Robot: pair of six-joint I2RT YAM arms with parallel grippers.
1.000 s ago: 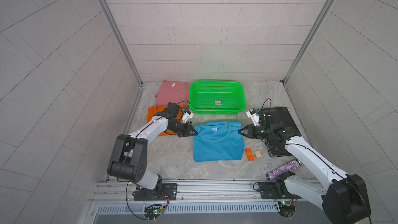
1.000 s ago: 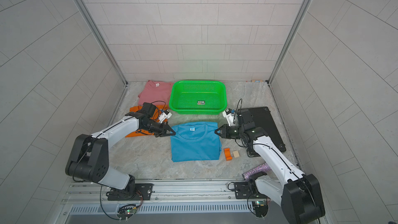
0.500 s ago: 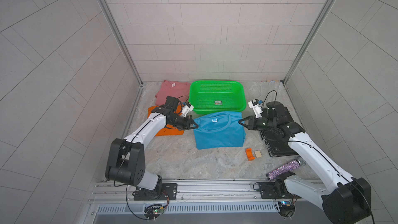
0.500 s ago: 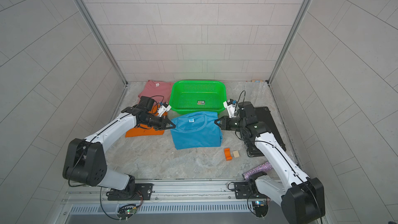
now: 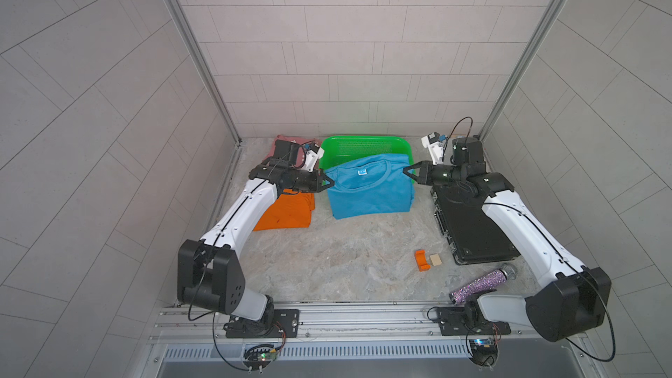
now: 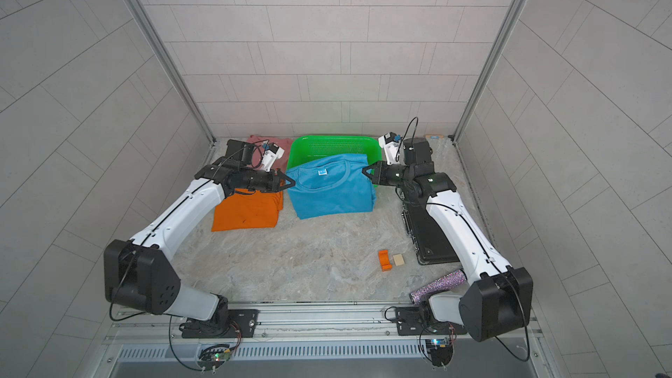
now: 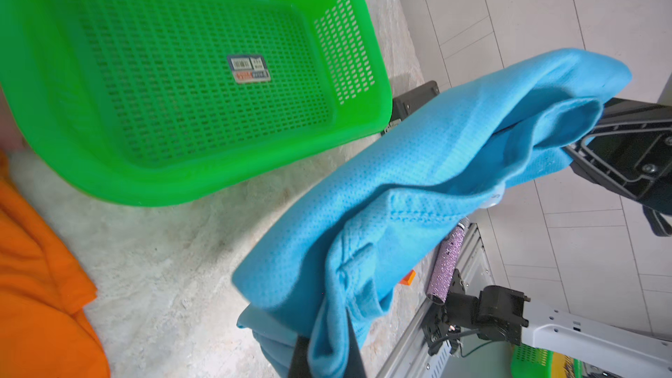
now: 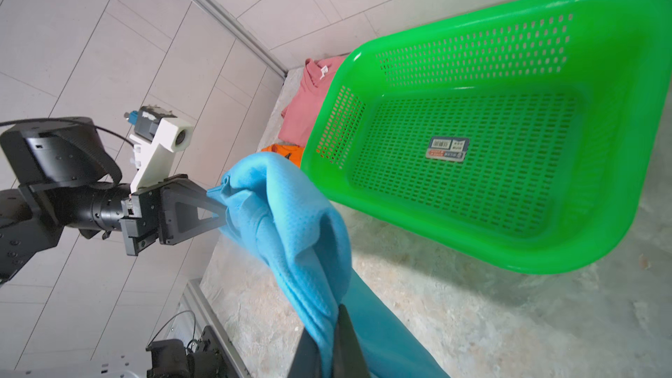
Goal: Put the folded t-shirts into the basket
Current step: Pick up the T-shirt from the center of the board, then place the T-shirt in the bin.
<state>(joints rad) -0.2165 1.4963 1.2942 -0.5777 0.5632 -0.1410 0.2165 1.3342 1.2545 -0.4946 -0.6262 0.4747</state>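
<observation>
Blue tee (image 5: 367, 190), lifted and stretched between my two arms: my left end effector (image 5: 328, 184) is clamped tight on one side of it near the collar, and my right end effector (image 5: 407, 170) is pinched closed on the opposite side, with the neck label facing up. In both top views the tee's far edge overlaps the near rim of the basket (image 5: 358, 147) and hides most of the mesh floor, so from there I cannot tell whether the cloth is over the basket or only in front of it. The wrist views show more. The left one has the tee raised off the bench (image 7: 163, 267) on the near side of the basket. Both show the sticker (image 7: 249, 68) on the basket floor, which the top views hide. The right wrist view shows my left fingers (image 8: 182, 205) biting the bunched cloth. Whether the hanging hem touches the bench I cannot tell. The orange tee (image 5: 287, 212) lies flat under my left arm, and the pink tee (image 8: 309, 103) lies farther back, just beside the basket's end. A black case (image 5: 472, 227) lies under my right arm, with a small orange block (image 5: 421, 260) near it.
</observation>
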